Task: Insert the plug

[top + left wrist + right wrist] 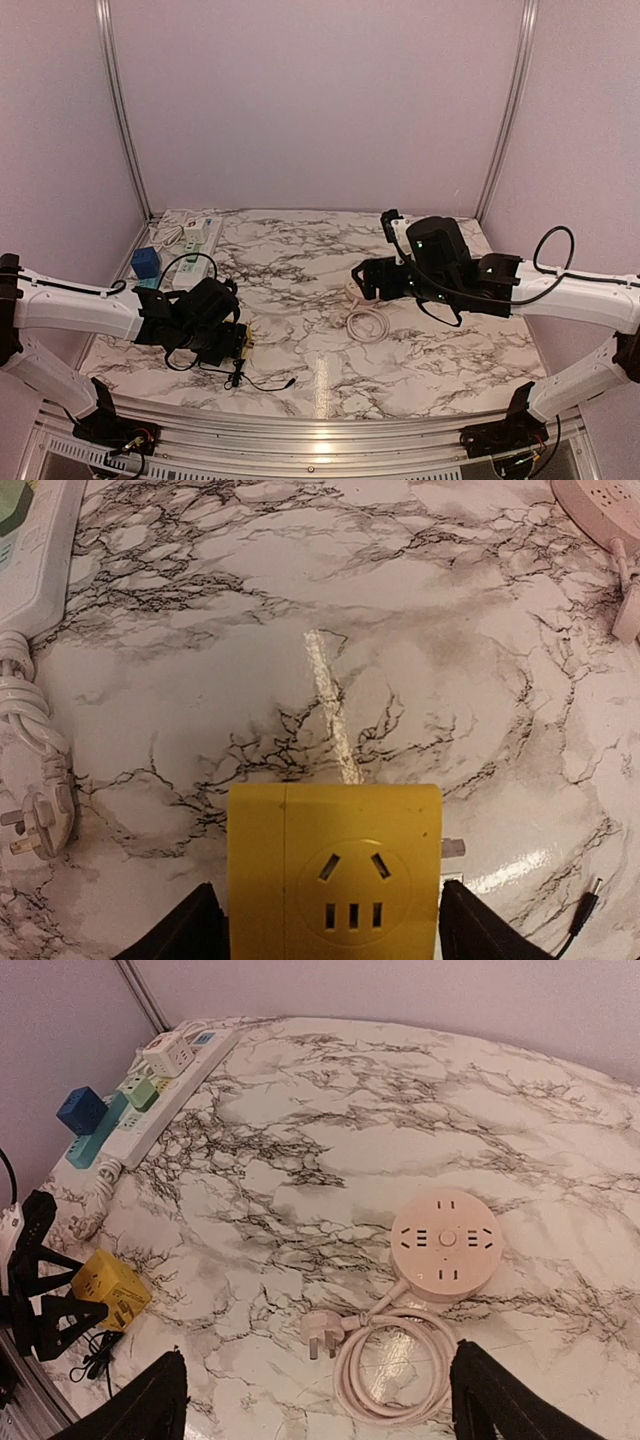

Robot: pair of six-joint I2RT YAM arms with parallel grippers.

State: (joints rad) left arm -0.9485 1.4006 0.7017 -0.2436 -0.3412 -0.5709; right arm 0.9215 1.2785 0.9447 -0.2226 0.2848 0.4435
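A yellow cube adapter lies on the marble table between my left gripper's fingers, socket face up, with metal prongs sticking out on its right side. The fingers are closing on its two sides. It also shows in the right wrist view and as a yellow sliver in the top view. A pink round power strip with a coiled cord and a pink plug lies under my right gripper, which is open and empty above them. In the top view the right gripper hangs over the round power strip.
A long white power strip with adapters plugged in lies at the far left, with a blue cube beside it. Its white plug and cord lie left of the yellow cube. A thin black cable lies near the front edge.
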